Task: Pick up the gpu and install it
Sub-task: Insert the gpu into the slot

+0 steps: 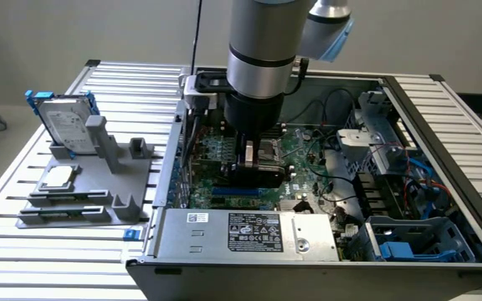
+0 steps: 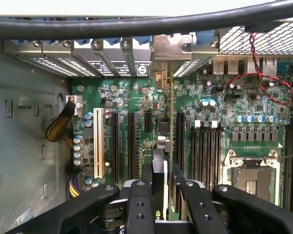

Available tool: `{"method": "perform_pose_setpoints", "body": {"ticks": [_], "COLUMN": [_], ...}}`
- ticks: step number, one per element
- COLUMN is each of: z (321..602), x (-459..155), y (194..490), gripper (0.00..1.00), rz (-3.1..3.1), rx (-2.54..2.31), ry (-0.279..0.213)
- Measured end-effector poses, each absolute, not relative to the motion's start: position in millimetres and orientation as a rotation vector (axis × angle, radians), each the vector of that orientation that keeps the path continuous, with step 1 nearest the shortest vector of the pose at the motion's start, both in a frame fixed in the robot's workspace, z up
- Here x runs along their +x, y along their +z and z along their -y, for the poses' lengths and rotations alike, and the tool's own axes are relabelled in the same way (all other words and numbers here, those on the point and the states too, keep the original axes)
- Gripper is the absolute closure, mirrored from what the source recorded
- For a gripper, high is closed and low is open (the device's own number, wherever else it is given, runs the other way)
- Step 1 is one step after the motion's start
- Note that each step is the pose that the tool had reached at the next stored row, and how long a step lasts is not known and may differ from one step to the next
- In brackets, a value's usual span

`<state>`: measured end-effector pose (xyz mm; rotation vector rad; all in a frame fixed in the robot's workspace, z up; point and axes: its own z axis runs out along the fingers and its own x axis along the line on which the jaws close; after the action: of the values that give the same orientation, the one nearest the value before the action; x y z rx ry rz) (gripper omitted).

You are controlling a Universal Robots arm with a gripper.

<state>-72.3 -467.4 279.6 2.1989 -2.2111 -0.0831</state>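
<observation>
In the wrist view the gpu [image 2: 159, 146] stands edge-on between my fingers [image 2: 146, 178], a thin card running away from the camera over the black slots of the green motherboard [image 2: 234, 107]. Its silvery bracket [image 2: 170, 48] sits at the case's rear slot openings. My gripper [image 2: 162, 178] is shut on the card. In the exterior view the gripper [image 1: 258, 164] reaches down into the open computer case [image 1: 442, 125], with the gpu's black shroud [image 1: 260, 174] just below it and close over the motherboard [image 1: 304, 157]. Whether the card's edge is in the slot is hidden.
A grey labelled power-supply box [image 1: 250, 232] fills the case's near side. A blue drive cage [image 1: 417, 241] stands at the exterior view's right. Outside the case, a hard drive in a blue frame [image 1: 63, 122] rests on a grey fixture [image 1: 90, 182]. Red wires [image 2: 256, 73] and a CPU socket [image 2: 249, 175] lie beside the card.
</observation>
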Motion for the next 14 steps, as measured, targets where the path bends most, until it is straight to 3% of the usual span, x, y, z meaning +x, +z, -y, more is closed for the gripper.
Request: {"method": "perform_pose_setpoints", "body": {"ticks": [14], "z": [467.4], "x": [-74.8], "y": [277.8], "gripper": [0.73], "rz": [2.212], "rx": [2.201], "ry": [-0.087]}}
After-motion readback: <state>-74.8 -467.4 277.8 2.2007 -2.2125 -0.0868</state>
